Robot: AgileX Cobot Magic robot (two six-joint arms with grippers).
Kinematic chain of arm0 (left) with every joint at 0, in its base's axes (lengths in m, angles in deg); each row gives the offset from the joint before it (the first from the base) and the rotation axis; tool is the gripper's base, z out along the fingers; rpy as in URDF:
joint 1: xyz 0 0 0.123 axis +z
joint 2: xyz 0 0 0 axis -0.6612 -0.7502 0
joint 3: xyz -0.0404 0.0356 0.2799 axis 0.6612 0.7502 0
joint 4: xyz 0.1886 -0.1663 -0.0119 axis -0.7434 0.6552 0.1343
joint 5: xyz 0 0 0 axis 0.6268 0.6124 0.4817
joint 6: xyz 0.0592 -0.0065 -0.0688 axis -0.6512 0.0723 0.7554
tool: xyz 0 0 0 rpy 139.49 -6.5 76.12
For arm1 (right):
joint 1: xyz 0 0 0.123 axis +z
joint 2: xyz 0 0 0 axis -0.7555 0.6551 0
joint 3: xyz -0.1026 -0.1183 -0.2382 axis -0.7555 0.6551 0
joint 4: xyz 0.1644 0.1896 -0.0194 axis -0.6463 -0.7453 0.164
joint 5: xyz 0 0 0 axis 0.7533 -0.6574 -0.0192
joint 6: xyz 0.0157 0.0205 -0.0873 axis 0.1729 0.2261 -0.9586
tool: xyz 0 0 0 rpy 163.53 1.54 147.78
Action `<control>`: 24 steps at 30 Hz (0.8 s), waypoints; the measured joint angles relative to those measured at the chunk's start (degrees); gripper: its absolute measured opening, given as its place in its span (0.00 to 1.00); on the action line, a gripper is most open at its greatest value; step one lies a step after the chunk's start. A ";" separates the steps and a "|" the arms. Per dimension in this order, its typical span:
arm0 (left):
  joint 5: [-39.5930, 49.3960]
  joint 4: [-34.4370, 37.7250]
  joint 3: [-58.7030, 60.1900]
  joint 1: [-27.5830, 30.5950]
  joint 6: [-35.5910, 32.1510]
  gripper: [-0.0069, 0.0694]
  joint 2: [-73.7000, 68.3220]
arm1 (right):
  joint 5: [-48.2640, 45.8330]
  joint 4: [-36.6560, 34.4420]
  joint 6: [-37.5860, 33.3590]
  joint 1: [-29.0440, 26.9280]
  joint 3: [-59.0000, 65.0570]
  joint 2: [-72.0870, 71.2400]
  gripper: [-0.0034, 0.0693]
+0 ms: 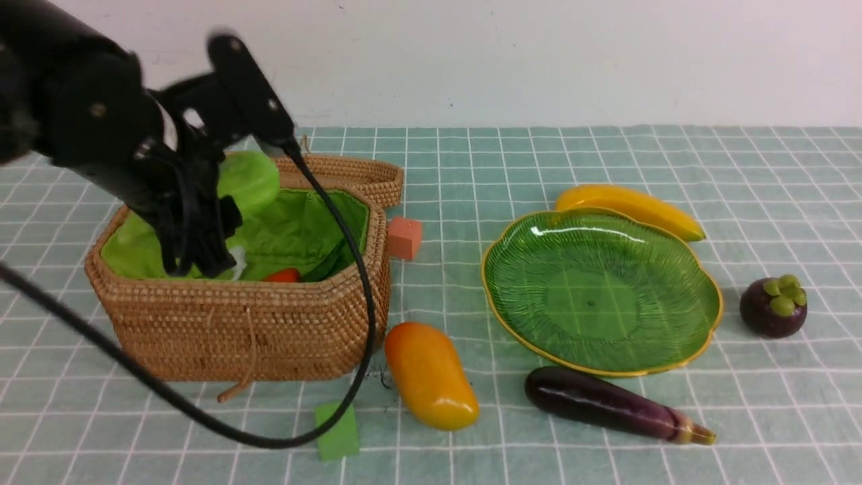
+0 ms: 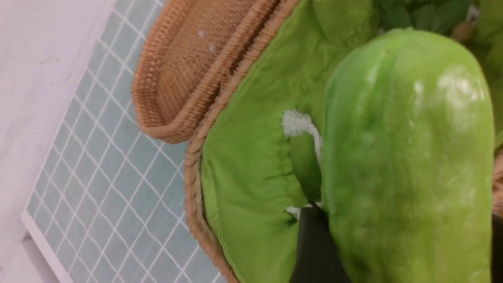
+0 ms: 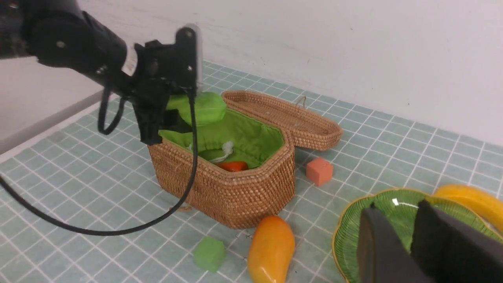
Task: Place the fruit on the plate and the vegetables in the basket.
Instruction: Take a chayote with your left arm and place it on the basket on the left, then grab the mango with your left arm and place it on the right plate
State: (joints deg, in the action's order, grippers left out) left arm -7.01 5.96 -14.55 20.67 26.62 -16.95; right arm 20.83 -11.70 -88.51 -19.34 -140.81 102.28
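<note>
The left tool [image 2: 404, 214] is clamped on the cucumber [image 1: 250, 176], which hangs over the far side of the open basket [image 1: 269, 323], above its loose green cloth lining [image 1: 296, 229]. The cucumber is stubby, waxy and faintly bumpy, so it could twist out of the pads early. How deep the grip sits is hard to judge, as the arm is blurred.

Released here, it may land on the smooth carrot [image 1: 283, 275] already inside and roll. The black cable [image 1: 364, 283] hangs in front of the coarse wicker rim and might snag as the arm lifts away.

The right tool [image 3: 408, 236], its fingers slightly apart and empty, hovers short of the ribbed glass plate [image 1: 599, 296], which holds nothing. The glossy eggplant [image 1: 606, 404], mango [image 1: 431, 377], banana [image 1: 633, 205] and mangosteen [image 1: 773, 310] lie on the bench [image 1: 471, 168].
</note>
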 joint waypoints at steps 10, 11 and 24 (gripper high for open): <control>-2.60 -10.91 -0.01 -0.02 18.40 0.95 -1.73 | -4.03 -1.18 0.00 0.00 0.00 0.00 0.26; -1.33 -10.83 -0.01 -0.02 23.02 0.95 -0.80 | -5.01 -1.27 0.00 0.00 -0.21 0.00 0.26; 10.71 20.05 -0.06 -1.86 40.56 0.07 15.33 | -15.76 0.02 0.25 0.00 -4.84 0.00 0.27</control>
State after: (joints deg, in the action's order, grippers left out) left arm 3.70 26.01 -14.61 18.81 67.18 -1.63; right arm 5.07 -11.69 -88.25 -19.34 -145.66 102.28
